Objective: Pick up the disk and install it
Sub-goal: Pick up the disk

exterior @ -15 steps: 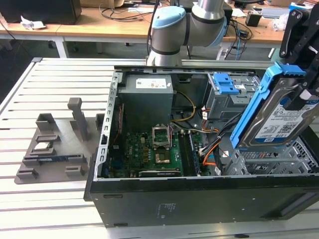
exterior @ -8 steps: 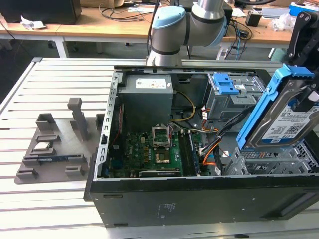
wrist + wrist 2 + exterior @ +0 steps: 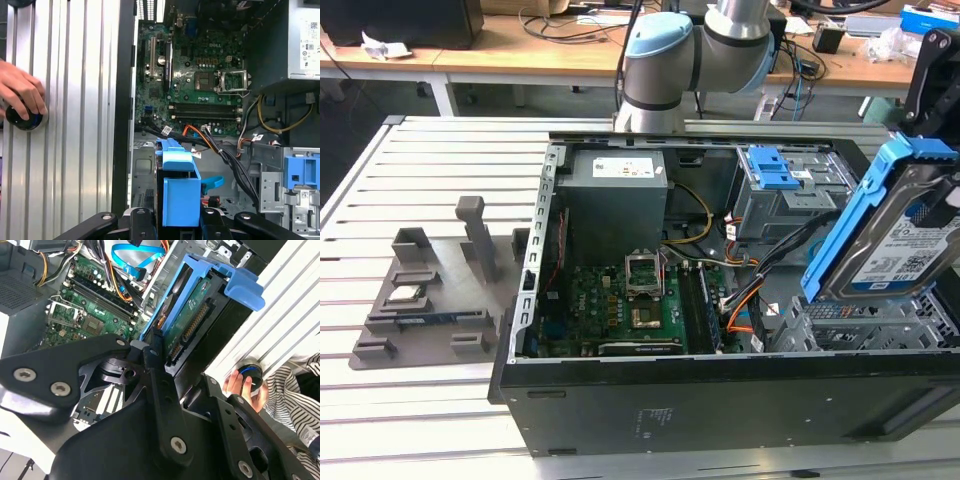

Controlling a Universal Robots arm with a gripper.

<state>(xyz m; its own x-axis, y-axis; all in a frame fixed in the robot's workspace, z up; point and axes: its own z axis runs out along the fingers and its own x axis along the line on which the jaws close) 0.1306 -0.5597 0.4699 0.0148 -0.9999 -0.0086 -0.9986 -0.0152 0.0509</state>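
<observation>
Disk (image 3: 905, 235), clamped edgewise between the fingers (image 3: 157, 385), hangs tilted over the drive bay (image 3: 855, 322) — angled, seemingly, to slide in.

An open black computer case (image 3: 620, 405) lies on its side on the slatted metal table (image 3: 420, 190), its green motherboard (image 3: 610, 305) facing up beside a grey power-supply box (image 3: 615, 195) and a blue-latched drive cage (image 3: 775, 190). Near the table's edge on the exterior view's left sits a grey tray (image 3: 425, 340) of upright blocks, apart from the case.
</observation>
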